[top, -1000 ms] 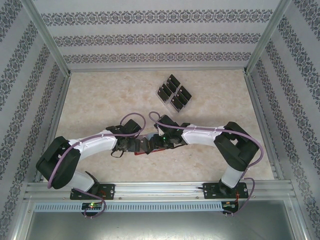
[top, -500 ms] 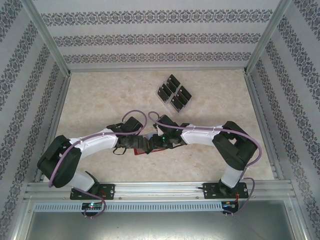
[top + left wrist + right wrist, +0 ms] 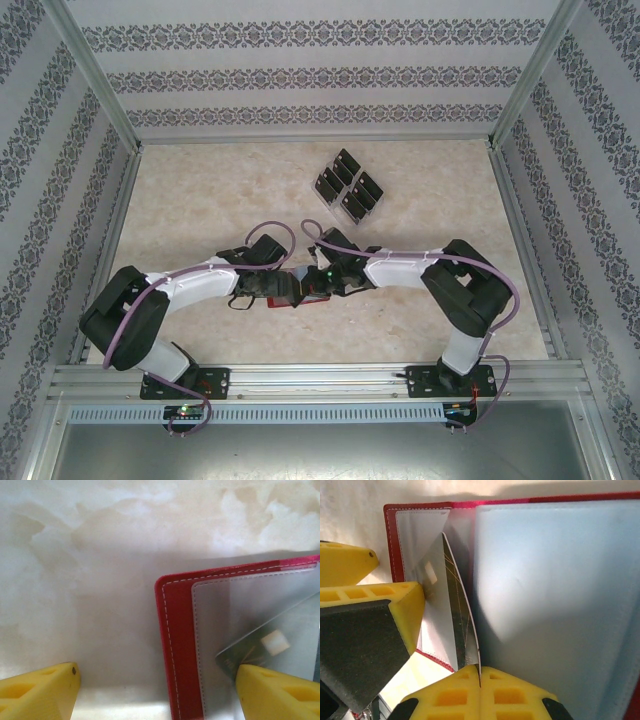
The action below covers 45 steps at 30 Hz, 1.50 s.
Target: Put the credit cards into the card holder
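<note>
The red card holder (image 3: 177, 630) lies open on the table, grey inside up, between the two arms (image 3: 303, 297). My right gripper (image 3: 480, 677) is shut on the bottom edge of one credit card (image 3: 455, 605). That card stands on edge over the holder's left-hand leaf (image 3: 545, 605). In the left wrist view the same card (image 3: 295, 635) lies slanted across the clear pocket. My left gripper (image 3: 157, 692) is open and straddles the holder's stitched edge. One yellow finger (image 3: 280, 692) touches the card's corner and the other sits on bare table. More credit cards (image 3: 348, 187) stand at the back.
A clear slotted rack (image 3: 338, 202) holding the black cards stands beyond the arms, right of centre. Patterned walls and metal rails (image 3: 300, 380) enclose the marble table (image 3: 180, 200). The left gripper's fingers (image 3: 370, 605) crowd the holder's left side in the right wrist view.
My right gripper has closed onto the card. Both grippers have drawn slightly closer together over the holder.
</note>
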Each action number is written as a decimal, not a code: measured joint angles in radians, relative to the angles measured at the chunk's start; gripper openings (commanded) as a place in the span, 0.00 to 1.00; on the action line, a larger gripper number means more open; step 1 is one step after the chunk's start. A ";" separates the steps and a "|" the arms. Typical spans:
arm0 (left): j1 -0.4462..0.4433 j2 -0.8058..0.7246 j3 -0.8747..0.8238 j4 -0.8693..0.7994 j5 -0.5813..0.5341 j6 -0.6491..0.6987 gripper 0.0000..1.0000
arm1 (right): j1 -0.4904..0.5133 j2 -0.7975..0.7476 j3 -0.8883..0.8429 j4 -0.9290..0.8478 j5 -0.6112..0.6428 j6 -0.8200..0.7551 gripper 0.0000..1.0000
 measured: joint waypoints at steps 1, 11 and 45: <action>0.000 0.000 -0.002 0.000 -0.003 0.000 0.82 | -0.007 -0.006 -0.008 0.007 -0.003 0.006 0.00; 0.000 0.000 -0.003 0.000 -0.007 -0.001 0.82 | -0.056 -0.082 -0.060 0.022 0.005 0.014 0.00; 0.027 -0.122 0.078 -0.060 -0.003 0.003 0.93 | -0.352 -0.331 0.231 -0.273 0.272 -0.310 0.00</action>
